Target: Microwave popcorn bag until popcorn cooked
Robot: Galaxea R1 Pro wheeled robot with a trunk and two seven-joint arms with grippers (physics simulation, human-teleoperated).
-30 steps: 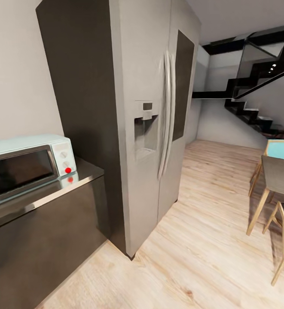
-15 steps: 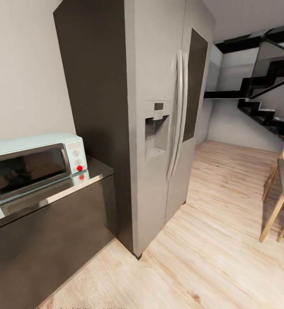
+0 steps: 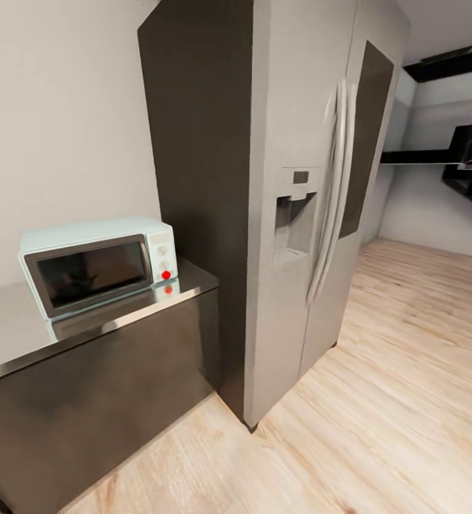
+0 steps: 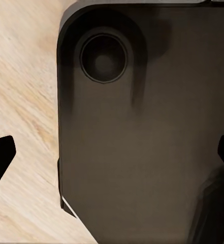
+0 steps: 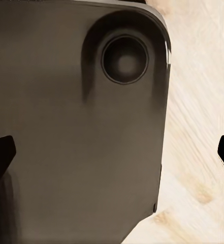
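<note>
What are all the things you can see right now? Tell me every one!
microwave: one, pale mint-blue with a dark glass door and white knobs, on the countertop by the wall
red button: one, red, low at the microwave's knob side
countertop: one, shiny steel grey, over dark brown cabinet fronts
fridge: one, tall, grey with dark sides, right beside the countertop's end
water dispenser: one, grey, set in the fridge door
floor: light wood planks
stairs: one flight, black, far behind the fridge
robot base: one dark rounded plate over the floor, seen under both wrists
left gripper: dark fingers wide apart, holding nothing
right gripper: dark fingers wide apart, holding nothing
</note>
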